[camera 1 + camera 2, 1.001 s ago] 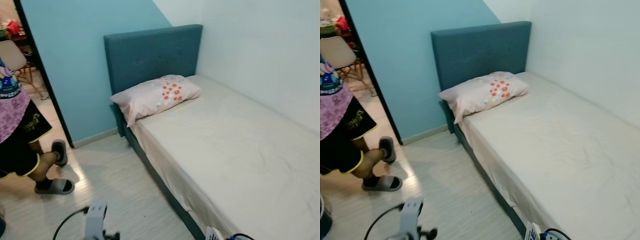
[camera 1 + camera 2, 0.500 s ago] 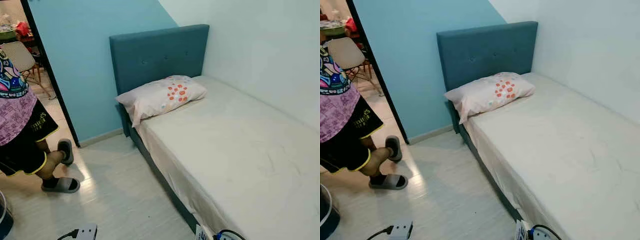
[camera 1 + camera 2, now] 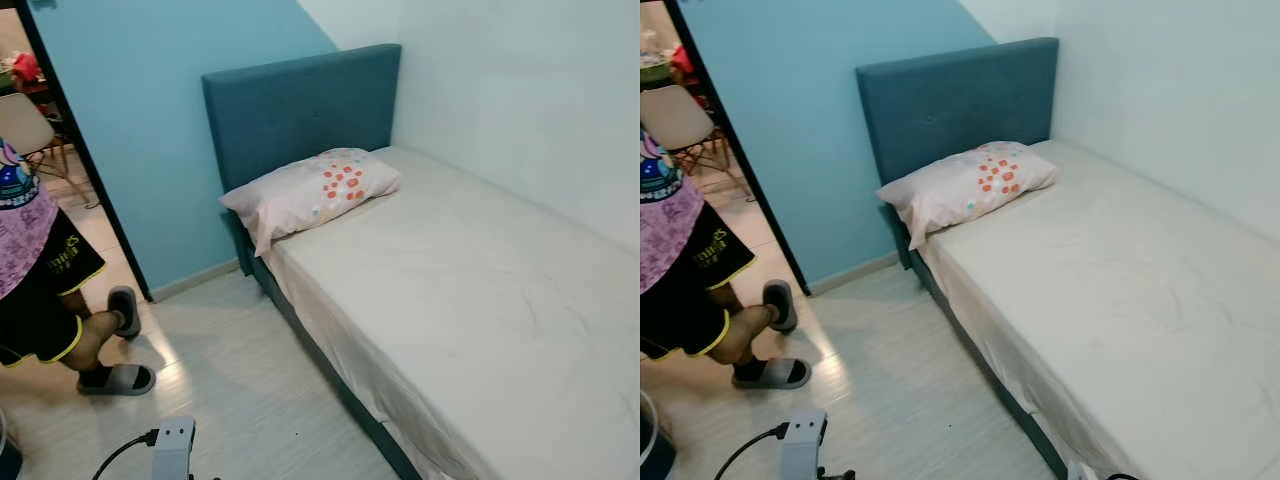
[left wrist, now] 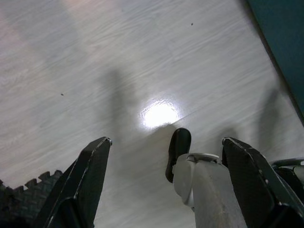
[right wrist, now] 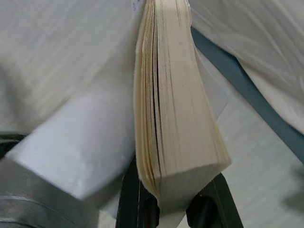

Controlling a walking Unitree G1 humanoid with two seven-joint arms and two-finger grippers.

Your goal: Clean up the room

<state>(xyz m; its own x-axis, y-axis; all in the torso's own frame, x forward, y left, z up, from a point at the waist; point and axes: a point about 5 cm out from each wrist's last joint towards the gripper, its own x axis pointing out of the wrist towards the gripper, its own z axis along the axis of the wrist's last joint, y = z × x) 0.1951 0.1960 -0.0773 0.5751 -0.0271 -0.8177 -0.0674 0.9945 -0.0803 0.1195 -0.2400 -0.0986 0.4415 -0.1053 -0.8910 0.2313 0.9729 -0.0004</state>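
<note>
Soft daylight, floor (image 4: pixel 159 114) glare

The bed (image 3: pixel 480 290) lies bare from its foot up to the pillow (image 3: pixel 310 190) at the headboard end. The floor (image 3: pixel 240 390) alongside is open (a person (image 3: pixel 40 290) stands by the doorway).

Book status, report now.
Right claw shut on book, beside bed. Left claw open above floor. Person at doorway.
</note>
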